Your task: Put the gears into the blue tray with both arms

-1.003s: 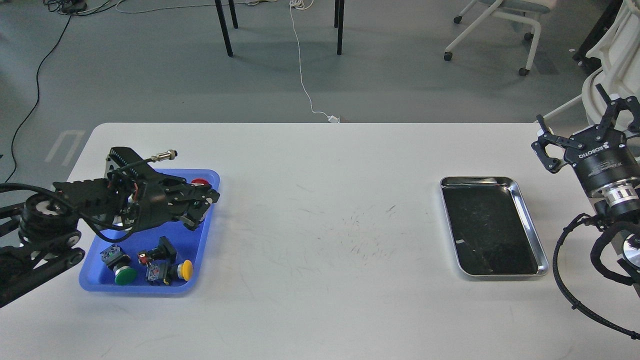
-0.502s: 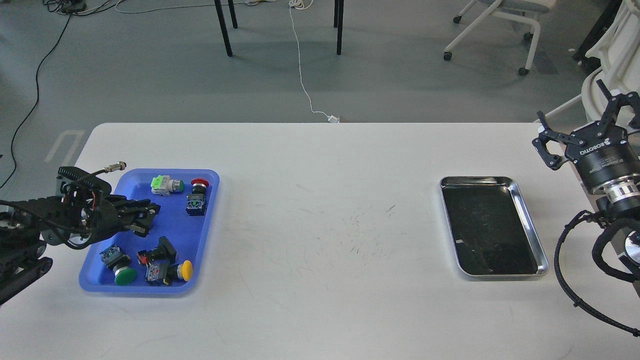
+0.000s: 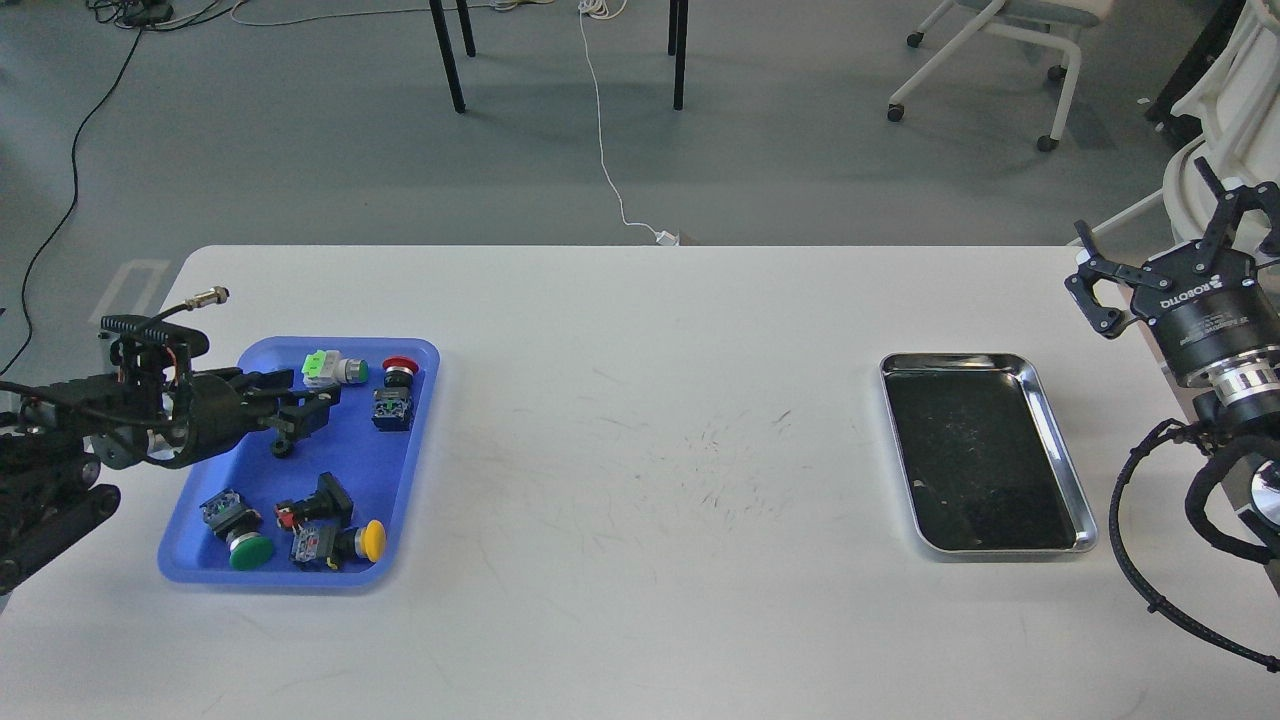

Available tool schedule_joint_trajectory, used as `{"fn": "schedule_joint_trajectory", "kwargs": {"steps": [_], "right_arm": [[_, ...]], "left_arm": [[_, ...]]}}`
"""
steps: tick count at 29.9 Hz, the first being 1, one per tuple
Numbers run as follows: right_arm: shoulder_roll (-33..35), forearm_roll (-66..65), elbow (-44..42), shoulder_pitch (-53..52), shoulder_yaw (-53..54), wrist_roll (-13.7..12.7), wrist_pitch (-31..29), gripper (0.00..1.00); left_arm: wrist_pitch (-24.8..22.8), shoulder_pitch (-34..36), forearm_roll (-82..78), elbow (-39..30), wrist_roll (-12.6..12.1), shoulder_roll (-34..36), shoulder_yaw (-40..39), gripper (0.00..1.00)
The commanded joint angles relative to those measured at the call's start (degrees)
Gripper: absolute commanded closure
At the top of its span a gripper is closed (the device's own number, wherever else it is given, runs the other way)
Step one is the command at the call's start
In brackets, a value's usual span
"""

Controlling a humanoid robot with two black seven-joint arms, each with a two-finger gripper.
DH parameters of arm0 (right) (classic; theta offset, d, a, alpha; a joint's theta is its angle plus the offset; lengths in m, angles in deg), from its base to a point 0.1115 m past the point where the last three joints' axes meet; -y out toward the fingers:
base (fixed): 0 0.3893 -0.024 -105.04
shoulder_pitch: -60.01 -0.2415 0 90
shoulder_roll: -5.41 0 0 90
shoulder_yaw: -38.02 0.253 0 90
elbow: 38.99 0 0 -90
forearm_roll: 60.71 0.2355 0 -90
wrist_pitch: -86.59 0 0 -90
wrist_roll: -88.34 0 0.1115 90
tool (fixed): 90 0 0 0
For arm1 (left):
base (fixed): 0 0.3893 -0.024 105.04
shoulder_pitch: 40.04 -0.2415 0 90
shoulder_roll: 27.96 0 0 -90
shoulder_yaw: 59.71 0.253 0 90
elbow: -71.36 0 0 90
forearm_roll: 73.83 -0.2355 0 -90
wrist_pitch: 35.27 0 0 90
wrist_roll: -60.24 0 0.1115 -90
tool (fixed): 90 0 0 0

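The left gripper hovers over the rectangular blue plastic tray, jaws apart and holding nothing. The right gripper hangs beyond the shiny steel tray, jaws spread wide. No gears are visible on the white desk.

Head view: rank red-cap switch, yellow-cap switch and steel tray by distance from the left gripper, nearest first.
From the left gripper:
1. Red-cap switch, just right of it, far end of the blue tray.
2. Yellow-cap switch, tray's near end.
3. Steel tray, far right of the table.
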Motion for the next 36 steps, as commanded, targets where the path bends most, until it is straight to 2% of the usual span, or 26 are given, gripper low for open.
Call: {"fn": "schedule_joint_trajectory", "kwargs": {"steps": [1,5,11,15,23,27,32,36], "right_arm": [[0.02,0.01,-0.31,-1.68,0.27,0.0,0.0,0.01],[0.02,0.01,-0.67,-2.66,1.58,0.09,0.0,0.01],[-0.16,0.09,-1.8,-4.23,2.73,-0.09,0.0,0.01],[-0.42,0.18,-4.09,-6.52,2.82,-0.61,0.0,0.01],[-1.56,1.58,-4.62,-11.96,5.01,-0.88,0.0,0.01],[-4.28,3.17,-7.16,-14.08,5.72,-4.91,0.0,0.01],[-13.07,3.52,-19.36,-19.7,5.72,-6.76,0.0,0.01],[-17.29,3.52,-25.7,-21.2,5.72,-9.13,0.0,0.01]], "left_arm": [[-0.3,3.51,16.8,0.0,0.58,0.36,-0.21,0.12],[-1.26,8.51,41.58,-0.79,0.67,2.29,-0.38,0.03],[-13.2,13.62,73.24,-0.44,0.23,2.12,-1.96,0.02],[-15.15,13.27,88.11,0.0,-0.3,-1.12,-5.3,0.02],[-15.68,12.31,97.27,2.98,-0.12,-11.75,-11.89,0.02],[-15.77,11.96,101.4,8.95,-0.3,-17.99,-14.97,0.02],[-18.48,10.91,103.6,16.07,-0.65,-23.45,-19.01,0.02],[-20.77,8.8,104.92,17.75,-0.83,-25.12,-20.77,0.02]]}}
